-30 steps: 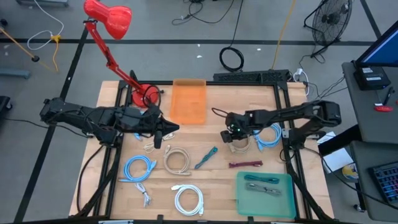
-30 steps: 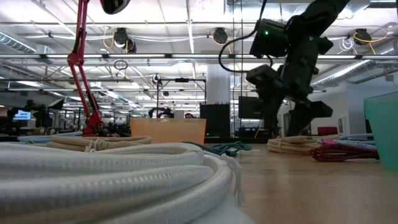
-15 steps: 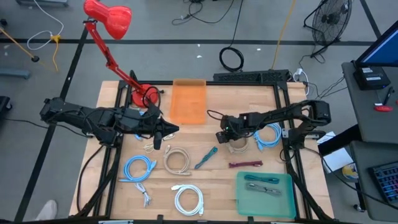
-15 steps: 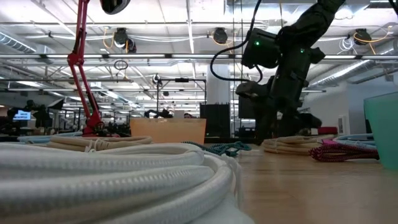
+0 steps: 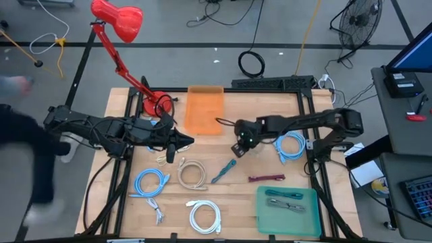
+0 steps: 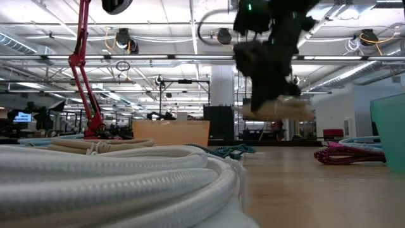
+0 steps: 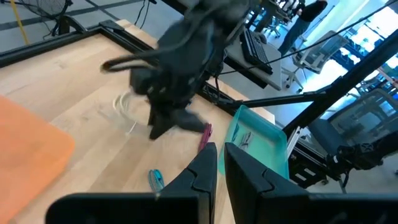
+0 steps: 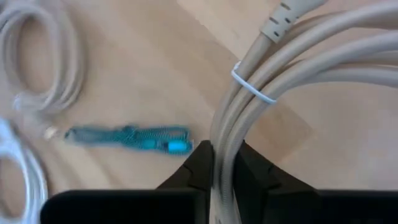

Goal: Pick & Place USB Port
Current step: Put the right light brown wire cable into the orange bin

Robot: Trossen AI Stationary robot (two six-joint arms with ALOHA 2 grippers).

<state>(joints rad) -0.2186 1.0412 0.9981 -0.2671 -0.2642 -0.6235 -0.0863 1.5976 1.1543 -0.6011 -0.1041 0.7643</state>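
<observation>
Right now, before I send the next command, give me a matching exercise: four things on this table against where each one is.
Things:
1. beige cable bundle
2. magenta cable
3. orange tray
4. left tool

Places:
A. beside the red lamp's base
B. flat on the wood, next to the green tray
C. held clear of the table in the right tool
D. over the table's left side, holding nothing

Pairs: 1-C, 2-B, 3-A, 4-D
</observation>
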